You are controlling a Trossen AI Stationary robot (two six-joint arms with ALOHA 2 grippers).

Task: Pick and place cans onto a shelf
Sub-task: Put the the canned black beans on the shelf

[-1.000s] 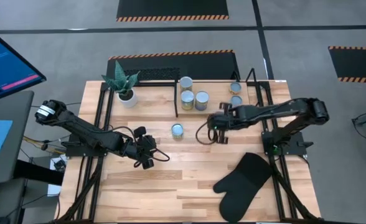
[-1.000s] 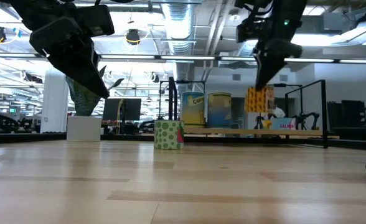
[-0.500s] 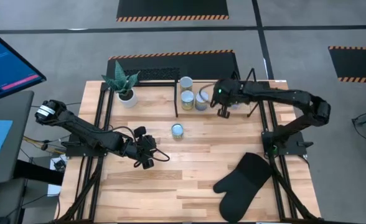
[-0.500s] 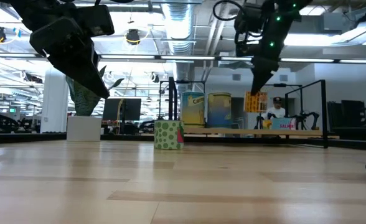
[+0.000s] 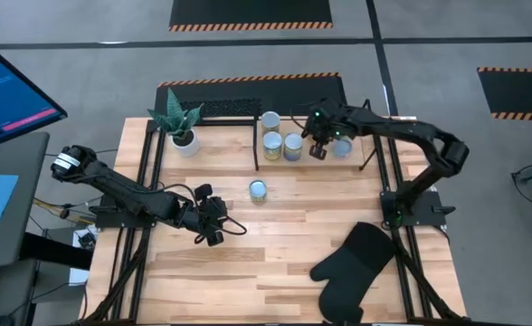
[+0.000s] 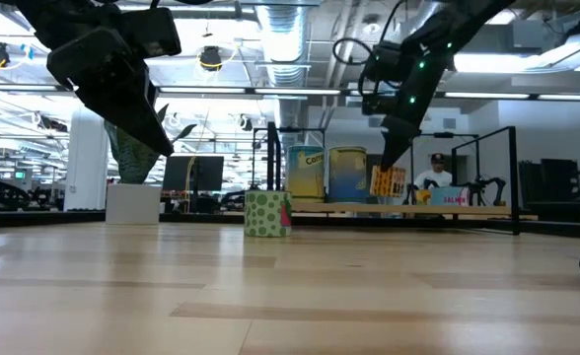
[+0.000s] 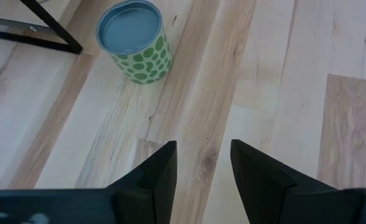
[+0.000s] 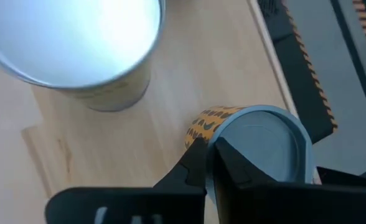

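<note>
over the shelf (image 5: 248, 110), right claw (image 5: 318, 150) clamping an orange-patterned can (image 8: 258, 140)

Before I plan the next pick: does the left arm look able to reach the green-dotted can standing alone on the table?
Probably yes. The left gripper is part open and empty, and only bare table lies between it and the green-dotted can.

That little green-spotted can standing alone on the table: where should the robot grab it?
Across its round side wall, coming down from above. The green-spotted can stands upright on the table, its sides free all round, and the left end effector hangs only part open beside it, so it would have to open wider to straddle the can's width.
</note>
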